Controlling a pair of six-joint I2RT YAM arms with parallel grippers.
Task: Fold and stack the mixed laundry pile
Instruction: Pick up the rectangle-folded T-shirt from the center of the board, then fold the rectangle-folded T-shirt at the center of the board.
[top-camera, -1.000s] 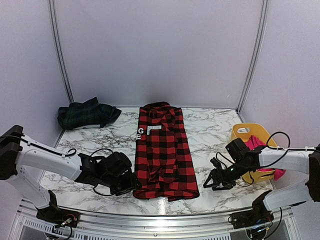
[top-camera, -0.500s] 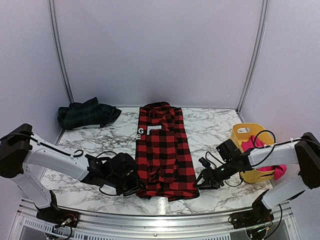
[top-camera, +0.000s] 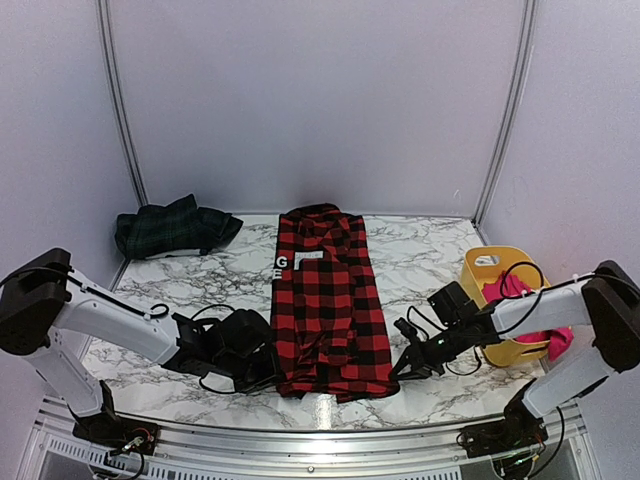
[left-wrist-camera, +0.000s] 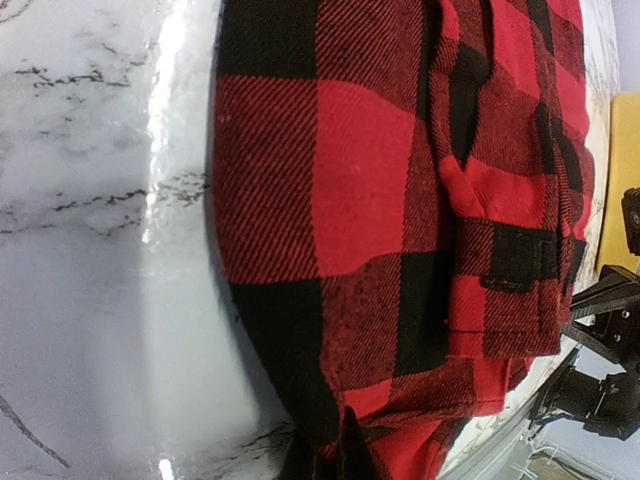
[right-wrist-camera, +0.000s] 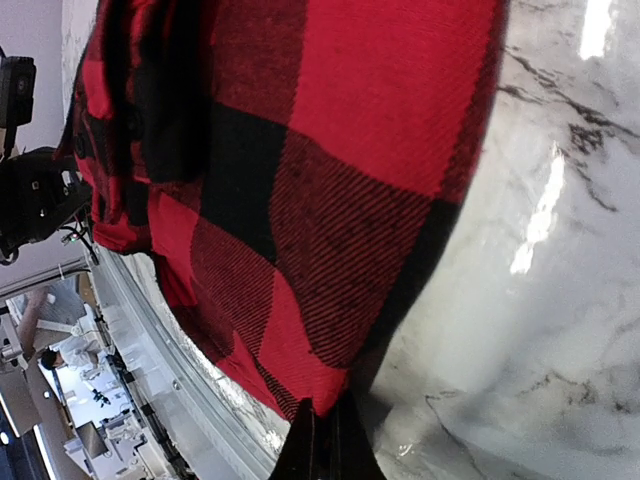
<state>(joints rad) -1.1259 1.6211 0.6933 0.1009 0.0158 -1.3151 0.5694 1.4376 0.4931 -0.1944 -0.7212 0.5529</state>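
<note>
Scene: a marble table (top-camera: 430, 250) seen from above, with two robot arms reaching in from its near edge.
Red-and-black checked shirt (top-camera: 328, 300): lay flat in the middle of the table as a long narrow strip running near to far. Its sides appeared to be folded in, and white letters showed at its left edge.
Left gripper (top-camera: 270, 378): was low on the table, pinched closed on the shirt's near left corner.
Right gripper (top-camera: 400, 368): was pinched closed on the near right corner, its tips meeting at the cloth's edge.
Dark green-black plaid garment (top-camera: 172, 228): sat bunched at the far left, well apart from the shirt.
Magenta-pink garment (top-camera: 512, 286): lay crumpled in the yellow tub (top-camera: 480, 262) at the right, spilling over its side.
Progress: early. The first garment looked partway folded, and a near-to-far fold seemed the likely next step. Two garments remained unfolded, and no stack had been made.
</note>
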